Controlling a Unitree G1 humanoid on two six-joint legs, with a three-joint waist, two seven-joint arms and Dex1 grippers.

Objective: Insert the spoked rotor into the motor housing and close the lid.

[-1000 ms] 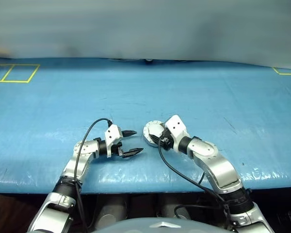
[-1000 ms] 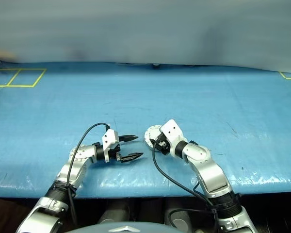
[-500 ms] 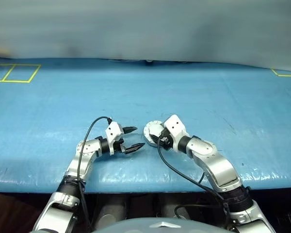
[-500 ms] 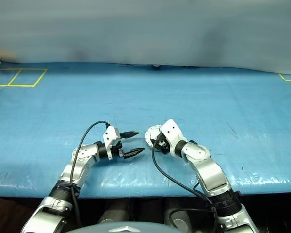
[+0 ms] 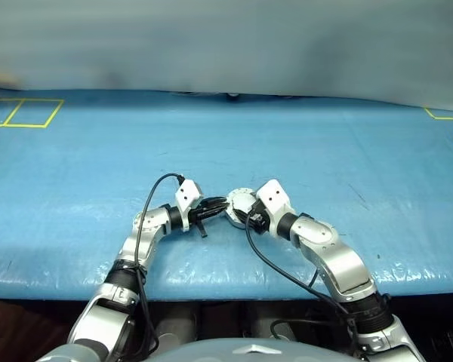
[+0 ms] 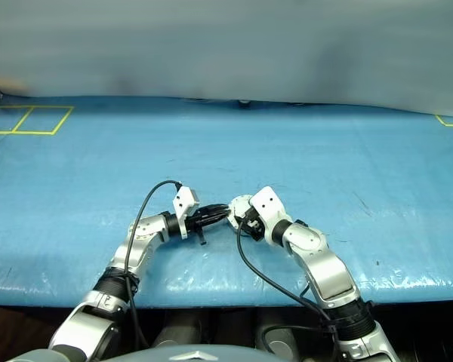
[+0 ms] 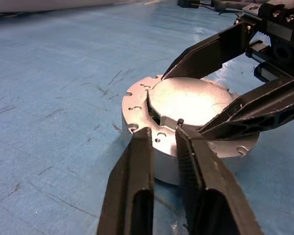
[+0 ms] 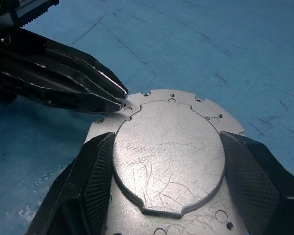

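Oddly, the spoked rotor could not be made out anywhere; whatever sat inside the motor housing (image 7: 152,161) was covered by the lid (image 8: 169,156), whose plain scratched silver face lay flat on top. A narrow dark slot showed along one edge of the lid, but nothing inside it could be read.

The housing rested on the blue tabletop (image 5: 325,143) directly between the two hands. The right hand (image 8: 169,196) had its fingers (image 8: 90,181) spread wide, one on each side of the lid, lying over the housing's flange; whether they actually pressed the metal was hard to tell. The left hand (image 7: 161,139) had its fingers drawn together with only a sliver between them, holding nothing, the tips right at the housing's rim beside a small screw hole. Both arms crowded the part, so from overhead only a small bit of silver showed between them (image 5: 238,202).

A second earlier the left hand had stood spread open and off to the side of the housing; since then it had closed and moved in to the rim. The right hand had not shifted.

Yellow tape lines (image 5: 30,113) marked the far corner of the tabletop, well away from either hand.
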